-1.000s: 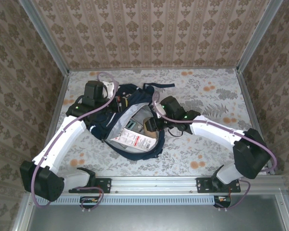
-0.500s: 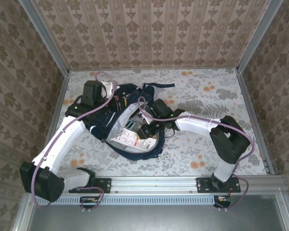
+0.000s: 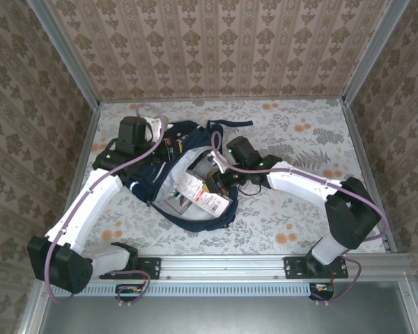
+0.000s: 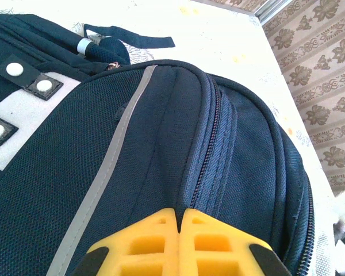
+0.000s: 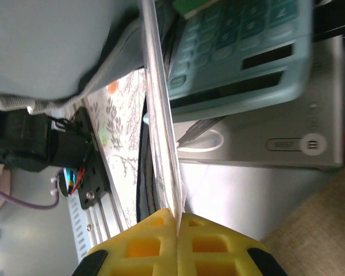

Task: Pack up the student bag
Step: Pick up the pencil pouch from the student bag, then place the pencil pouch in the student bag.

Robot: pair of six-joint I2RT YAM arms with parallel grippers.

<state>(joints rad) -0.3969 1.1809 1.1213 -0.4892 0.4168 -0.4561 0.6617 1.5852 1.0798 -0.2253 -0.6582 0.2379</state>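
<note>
Right gripper (image 5: pixel 177 216) closed from half-open onto packet (image 5: pixel 159 115) edge; packet tipped up inside bag (image 3: pixel 198 221).

Even, bright light; clear packet (image 5: pixel 160 115) blurred close to the lens.

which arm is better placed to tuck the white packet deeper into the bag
Right: the right gripper is shut on the white packet edge inside the student bag opening; the left gripper is shut and empty above the bag's outer zipper seam.
</note>
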